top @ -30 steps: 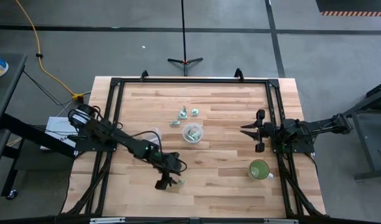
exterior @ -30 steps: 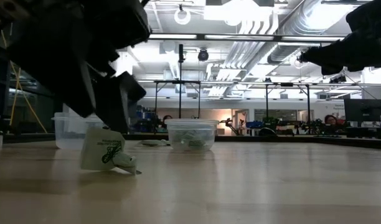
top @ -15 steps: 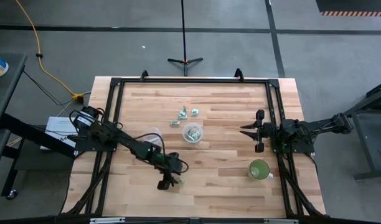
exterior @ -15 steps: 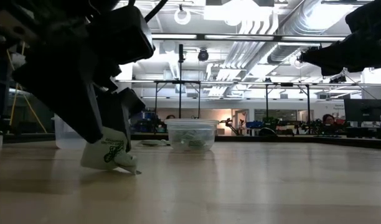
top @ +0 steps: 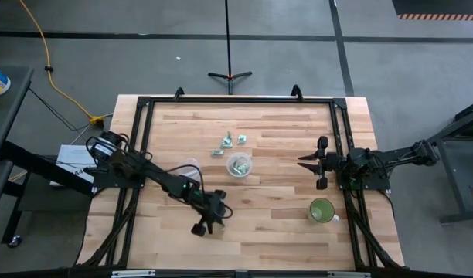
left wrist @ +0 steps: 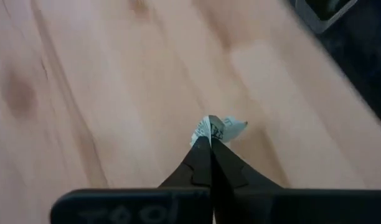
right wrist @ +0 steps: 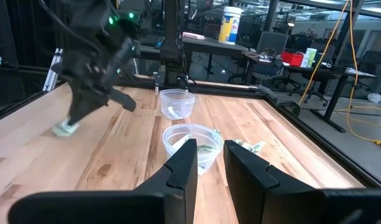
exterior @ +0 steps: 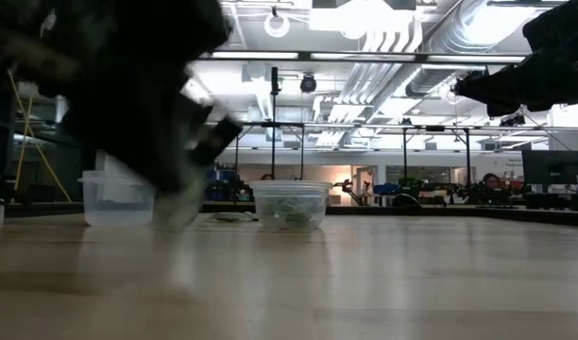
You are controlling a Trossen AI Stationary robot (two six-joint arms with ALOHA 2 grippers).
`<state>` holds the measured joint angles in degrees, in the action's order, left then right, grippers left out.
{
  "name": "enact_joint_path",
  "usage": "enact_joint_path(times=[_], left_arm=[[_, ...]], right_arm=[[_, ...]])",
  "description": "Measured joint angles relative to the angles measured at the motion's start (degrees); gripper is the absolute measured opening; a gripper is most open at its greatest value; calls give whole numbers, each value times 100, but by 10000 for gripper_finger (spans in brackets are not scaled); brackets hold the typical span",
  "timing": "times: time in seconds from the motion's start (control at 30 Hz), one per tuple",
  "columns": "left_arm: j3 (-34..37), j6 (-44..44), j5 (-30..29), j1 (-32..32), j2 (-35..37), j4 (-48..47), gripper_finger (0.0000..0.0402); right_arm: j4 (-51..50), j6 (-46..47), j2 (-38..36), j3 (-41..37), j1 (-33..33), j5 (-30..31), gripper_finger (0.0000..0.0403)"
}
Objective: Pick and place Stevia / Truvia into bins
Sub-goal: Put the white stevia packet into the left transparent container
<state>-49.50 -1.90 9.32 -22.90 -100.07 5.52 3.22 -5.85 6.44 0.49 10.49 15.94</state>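
The left end effector [top: 202, 225] hangs over the wooden tabletop [top: 275, 232] toward its near edge, well apart from the central clear cup [top: 238, 164], and its fingers [left wrist: 200, 163] are clenched on a pale green and white Stevia sachet [left wrist: 214, 129], which pokes out crumpled from the very fingertips. In the right wrist view that sachet [right wrist: 65, 128] shows as a pale blur beneath the left arm. The central clear cup already holds several sachets; a second clear cup [top: 190, 167] stands just beside it on the left arm's side. A few loose sachets [top: 229, 142] lie on the tabletop just beyond the central cup. The right end effector [top: 304, 162] waits well to the cup's other side, fingers [right wrist: 178, 174] nearly shut and empty, near an opaque green cup [top: 322, 211].
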Motion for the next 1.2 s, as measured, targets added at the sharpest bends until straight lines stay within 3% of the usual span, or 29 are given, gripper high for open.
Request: enact_joint_path(times=[0.13,0.4,0.63,0.77,1.0,1.2], left_arm=[[-462,279,-280,2,210,-689,35],[-2143,-353,-2026,1,450,-5231,24],[-2776,-1373,-2786,186,450,-7835,23],[-2779,-1660,-2950,400,443,-8417,23],[-2625,-1653,-3070,969,445,-8634,23],[-2086,-1528,-2760,1383,443,-8540,28]], right_arm=[[0,0,0,0,0,-1,71],[0,-4,11,0,-1,-4,71],[0,-12,76,0,0,-4,71],[0,-17,76,0,1,-4,71],[0,-17,76,0,1,-4,71],[0,-17,76,0,0,-4,71]])
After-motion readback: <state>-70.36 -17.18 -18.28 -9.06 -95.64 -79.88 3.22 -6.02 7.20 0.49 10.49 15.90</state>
